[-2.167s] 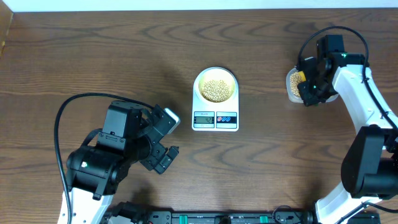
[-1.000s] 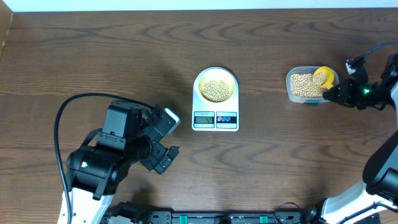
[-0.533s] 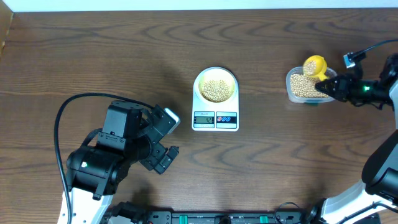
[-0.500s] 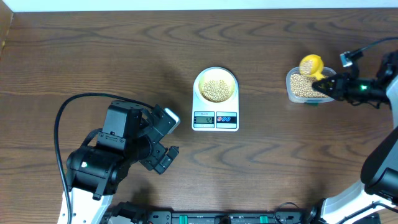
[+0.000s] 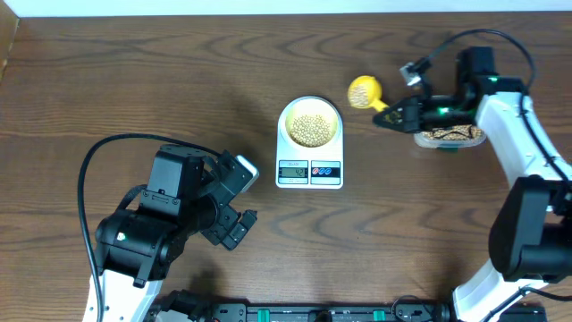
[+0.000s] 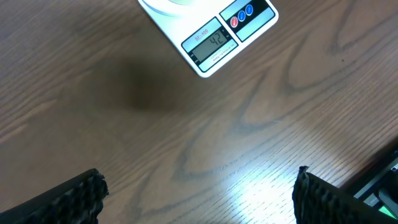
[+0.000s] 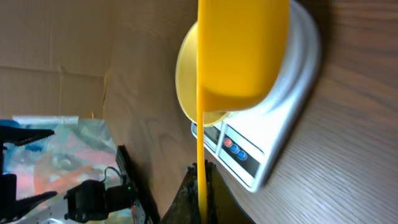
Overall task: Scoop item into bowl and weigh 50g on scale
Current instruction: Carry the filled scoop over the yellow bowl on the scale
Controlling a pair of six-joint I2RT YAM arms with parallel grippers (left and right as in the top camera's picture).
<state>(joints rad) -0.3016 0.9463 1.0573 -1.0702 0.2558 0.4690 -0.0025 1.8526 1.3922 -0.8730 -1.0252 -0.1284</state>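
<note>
At upper right of the overhead frame, the right gripper (image 5: pixel 393 115) is clamped tight on the handle of a yellow scoop (image 5: pixel 363 91) heaped with beans (image 5: pixel 362 89). The scoop hangs just up and right of the bowl (image 5: pixel 310 101), clear of its rim. The bowl holds more beans and sits on the scale (image 5: pixel 309 173), whose display reads 42. A clear tub (image 5: pixel 451 136) lies under the right arm. At lower left, the left gripper (image 5: pixel 243 199) is spread wide and empty above the table (image 5: pixel 402 233).
</note>
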